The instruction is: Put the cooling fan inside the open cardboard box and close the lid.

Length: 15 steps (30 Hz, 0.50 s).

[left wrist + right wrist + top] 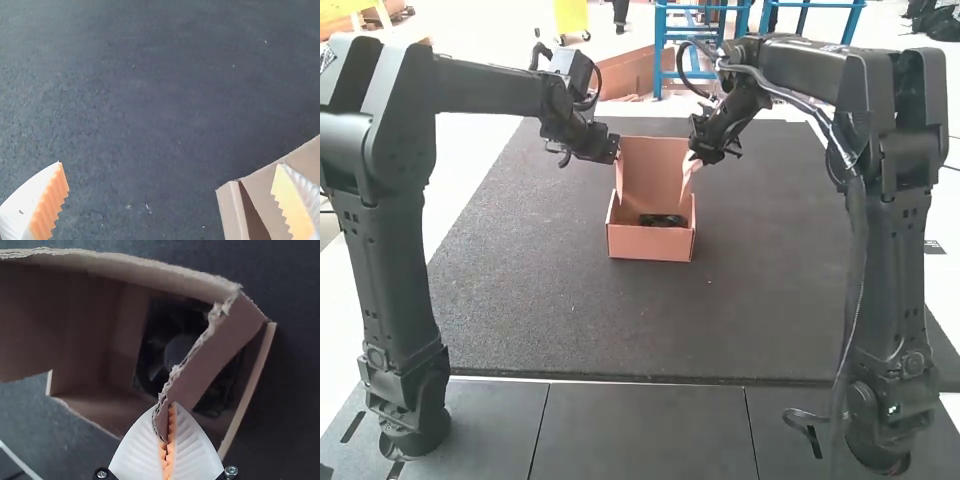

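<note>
Black cooling fan (660, 219) already lay flat on the floor of the small brown open cardboard box (650, 242), which sat approx. mid-way on the dark textured mat (520, 280), so the job looked down to the closing. The box's tall back lid (655, 165) stood upright, prob. why both arms were up at its top edge, one per side. Right gripper (168, 420), white ribbed w/ orange pads, was clamped tight on the lid's torn side flap (210, 360), seemingly to steer it over. Left gripper (608, 150) hung at the lid's other corner, fingers spread wide & gripping nothing, a cardboard edge just inside one finger. It was likely lined up to grab or push. Count: 1 fan, 1 box, 1 lid, 1 torn flap, 2 grippers, 1 mat.
</note>
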Tool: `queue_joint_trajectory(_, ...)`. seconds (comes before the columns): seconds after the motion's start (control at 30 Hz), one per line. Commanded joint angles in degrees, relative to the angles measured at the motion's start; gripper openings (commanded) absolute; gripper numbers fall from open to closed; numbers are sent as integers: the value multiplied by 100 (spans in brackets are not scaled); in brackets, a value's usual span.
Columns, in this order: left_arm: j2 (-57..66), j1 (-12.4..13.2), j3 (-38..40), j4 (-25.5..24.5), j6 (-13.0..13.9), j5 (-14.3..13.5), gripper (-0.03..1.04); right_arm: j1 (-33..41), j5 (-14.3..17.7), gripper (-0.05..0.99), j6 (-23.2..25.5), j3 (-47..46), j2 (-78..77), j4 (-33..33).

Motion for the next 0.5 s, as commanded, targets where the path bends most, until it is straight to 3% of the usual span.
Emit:
queue_joint_trajectory(0.0,-389,-174,5,-8,-47,292,97,66,-65,-2,-17,-119,-256,-22)
queue_joint_trajectory(0.23,-547,-227,-355,-113,14,248,97,101,-74,-2,-79,-488,-379,-145)
queue_joint_trajectory(0.47,-775,-227,-610,-728,173,204,97,250,-65,-2,-255,-849,-493,-312)
